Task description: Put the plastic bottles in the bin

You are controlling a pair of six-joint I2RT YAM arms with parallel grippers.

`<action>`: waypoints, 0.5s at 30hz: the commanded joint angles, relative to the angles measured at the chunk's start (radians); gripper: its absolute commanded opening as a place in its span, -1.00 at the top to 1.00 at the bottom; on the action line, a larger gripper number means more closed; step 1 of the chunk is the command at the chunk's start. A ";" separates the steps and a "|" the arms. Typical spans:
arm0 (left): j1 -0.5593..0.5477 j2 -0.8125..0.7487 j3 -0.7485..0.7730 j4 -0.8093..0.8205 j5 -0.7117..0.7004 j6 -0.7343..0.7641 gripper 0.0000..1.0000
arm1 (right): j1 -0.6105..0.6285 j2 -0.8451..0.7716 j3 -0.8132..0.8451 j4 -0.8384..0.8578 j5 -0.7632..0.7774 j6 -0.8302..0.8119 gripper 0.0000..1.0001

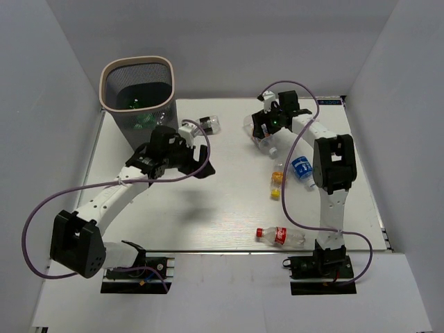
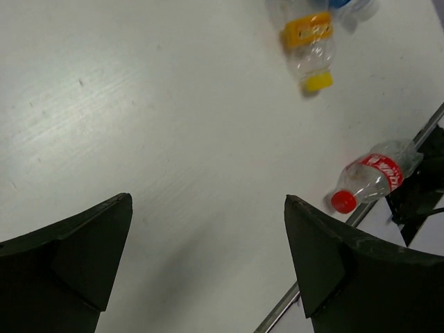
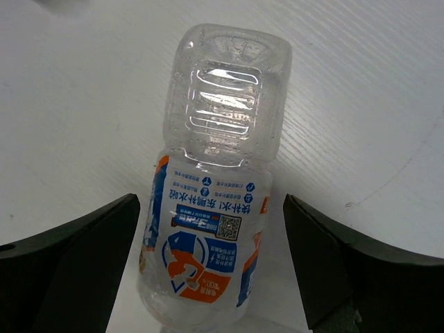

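Right wrist view: the right gripper (image 3: 208, 208) is spread wide, and a clear bottle (image 3: 208, 236) with an orange-blue label lies on the table (image 3: 361, 83) between its jaws, touching neither. The left gripper (image 2: 208, 208) is also wide and empty, above the table. The bin (image 1: 137, 60) stands far left with something green inside and a black-cap bottle (image 1: 210, 125) near it. 3 others lie right of centre: red-label bottle (image 1: 279, 236), yellow-cap bottle (image 1: 277, 184), blue-label bottle (image 1: 302, 169).
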 commanded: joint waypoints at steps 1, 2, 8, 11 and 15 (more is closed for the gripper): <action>-0.022 -0.049 -0.086 0.060 -0.053 -0.055 -1.00 | 0.022 0.037 0.010 0.035 0.094 -0.022 -0.80; -0.033 -0.035 -0.104 0.060 -0.053 -0.064 -1.00 | 0.022 0.040 0.007 0.033 0.096 -0.029 -0.76; -0.077 0.002 -0.186 0.094 -0.062 -0.073 -1.00 | 0.025 0.011 0.006 -0.008 0.004 -0.074 0.46; -0.100 0.011 -0.207 0.104 -0.072 -0.073 -1.00 | 0.019 -0.039 0.067 -0.050 -0.081 -0.083 0.74; -0.120 0.011 -0.230 0.104 -0.072 -0.073 -1.00 | 0.034 -0.173 0.092 0.027 -0.313 -0.042 0.80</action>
